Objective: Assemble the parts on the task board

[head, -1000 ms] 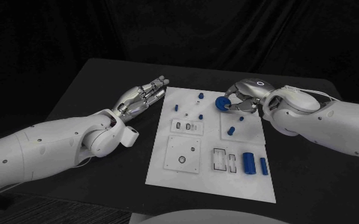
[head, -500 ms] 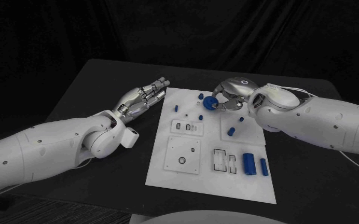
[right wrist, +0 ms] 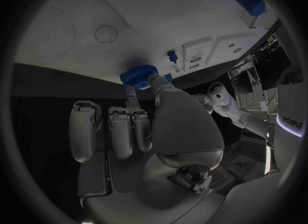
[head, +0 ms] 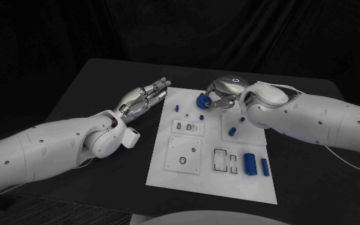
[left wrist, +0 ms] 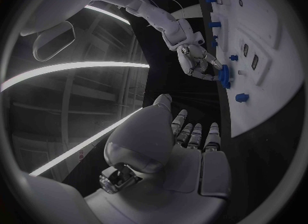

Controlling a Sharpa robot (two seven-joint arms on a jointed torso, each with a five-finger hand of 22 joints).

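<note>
Lying nearest on the white task board (head: 214, 180) are two blue cylinders (head: 249, 163) side by side at its near right, just right of a rectangular slotted outline (head: 219, 161). Left of these sits a raised square plate (head: 184, 154) with a small oval mark and a dot. Farther back, a smaller plate (head: 188, 127) carries two slots, and to its right a short blue peg (head: 232, 130) lies on the board. Small blue pieces (head: 177, 108) stand near the board's far left part.

To the left of the board, the left hand (head: 142, 100) hovers over the black table (head: 90, 95), palm facing toward the board, its fingers straight, slightly apart and holding nothing; the left wrist view shows them (left wrist: 192, 136) extended side by side with the board's edge just beside them.

At the far middle of the board, the right hand (head: 219, 96) pinches a blue gear (head: 202, 100) between thumb and fingertips, just above the board's far edge region. In the right wrist view the gear (right wrist: 138, 75) shows its toothed rim at the thumb tip (right wrist: 158, 82), close over the white surface beside a small blue post (right wrist: 172, 56); whether it touches the board cannot be told. The other fingers (right wrist: 109, 129) hang curled beneath.
</note>
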